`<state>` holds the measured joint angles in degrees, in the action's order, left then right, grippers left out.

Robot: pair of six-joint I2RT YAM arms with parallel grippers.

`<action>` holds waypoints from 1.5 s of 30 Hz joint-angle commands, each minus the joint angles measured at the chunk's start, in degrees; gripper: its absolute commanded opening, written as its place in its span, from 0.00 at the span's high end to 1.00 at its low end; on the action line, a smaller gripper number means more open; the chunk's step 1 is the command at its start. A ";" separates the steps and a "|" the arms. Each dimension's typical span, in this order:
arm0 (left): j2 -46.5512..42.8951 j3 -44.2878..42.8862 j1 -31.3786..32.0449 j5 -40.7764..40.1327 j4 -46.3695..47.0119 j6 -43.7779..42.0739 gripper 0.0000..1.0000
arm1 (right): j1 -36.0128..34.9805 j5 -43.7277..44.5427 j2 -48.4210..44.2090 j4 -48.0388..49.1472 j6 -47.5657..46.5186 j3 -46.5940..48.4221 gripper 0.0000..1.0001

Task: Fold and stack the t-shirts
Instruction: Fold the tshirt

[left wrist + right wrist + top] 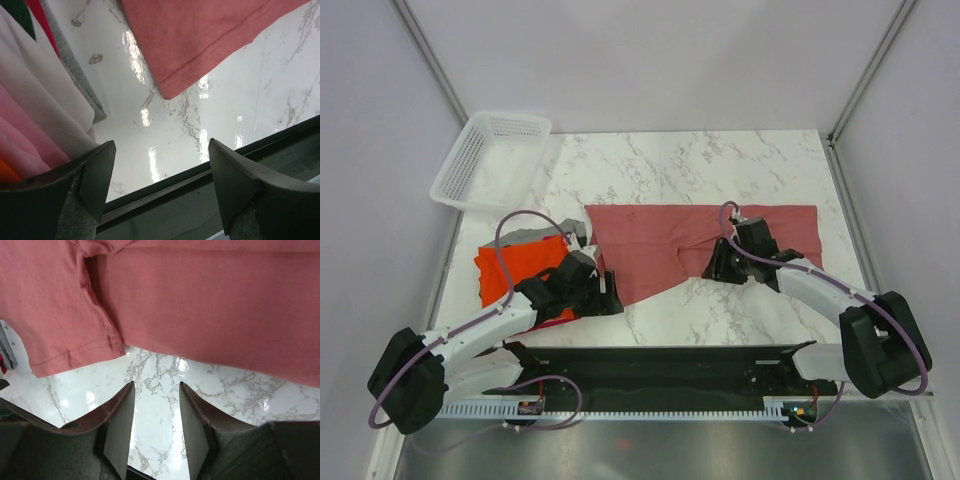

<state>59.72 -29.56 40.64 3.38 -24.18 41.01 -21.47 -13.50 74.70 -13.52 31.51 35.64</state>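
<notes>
A dusty pinkish-red t-shirt [700, 238] lies partly folded on the marble table. It also shows in the left wrist view [200, 40] and the right wrist view [210, 305]. A stack of folded t-shirts sits at the left, with orange-red [515, 268] over grey [533, 237]. Pink and white layers [35, 115] show in the left wrist view. My left gripper [608, 300] [162, 165] is open and empty, between the stack and the shirt's near-left corner. My right gripper [720, 268] [156, 390] is open and empty, just in front of the shirt's near hem.
A white mesh basket [490, 160] stands at the back left, overhanging the table edge. A black rail [660, 362] runs along the near edge. Bare marble [720, 310] lies in front of the shirt.
</notes>
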 commanded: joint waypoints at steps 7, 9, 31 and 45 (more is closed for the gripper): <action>2.93 1.62 0.31 0.31 -0.34 2.58 0.29 | -6.20 5.14 2.73 5.52 3.21 1.10 0.54; 4.08 0.22 0.31 0.49 0.71 2.14 0.32 | -7.70 7.16 3.43 5.43 3.12 2.06 0.54; 21.49 -7.88 2.25 -2.67 6.87 2.75 0.65 | -9.38 8.84 4.32 6.57 2.68 2.33 0.56; 18.94 -9.19 2.51 -3.64 6.17 3.11 0.98 | -9.73 8.05 3.88 5.70 0.75 2.59 0.57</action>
<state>80.42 -37.08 42.89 1.15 -18.35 43.03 -30.72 -5.52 79.44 -8.58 33.69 35.83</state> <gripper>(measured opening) 0.029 0.436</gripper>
